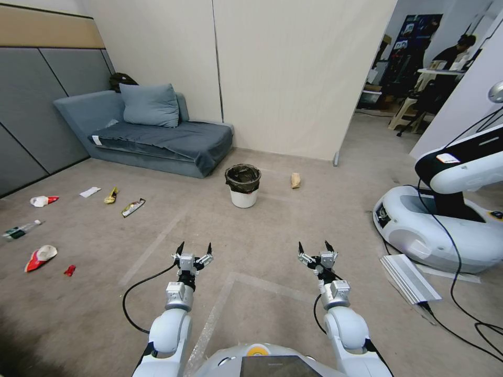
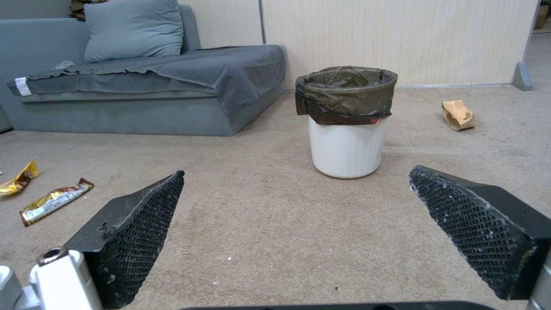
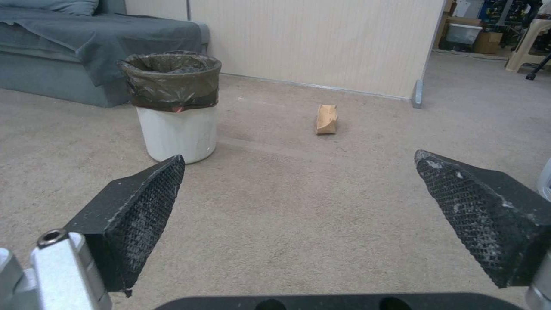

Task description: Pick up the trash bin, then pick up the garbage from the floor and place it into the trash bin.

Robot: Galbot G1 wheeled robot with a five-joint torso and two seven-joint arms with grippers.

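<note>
Both arms wore smooth, rounded white shells that narrowed into silver metal wrist blocks with small screws and fittings. A thin black cable looped out from beside the left wrist and ran back to the arm; a shorter black cable hung beside the right wrist. The left gripper (image 1: 195, 250) and right gripper (image 1: 315, 248) were grey-silver assemblies tipped with pointed black fingers. Seen close, the fingers (image 2: 135, 232) were black wedges whose inner faces carried a fine mesh-like grip texture, scuffed with pale specks, mounted on a silver-white bracket with a round bolt head. The torso top was white, with a dark screen and a small orange-yellow mark above it.
</note>
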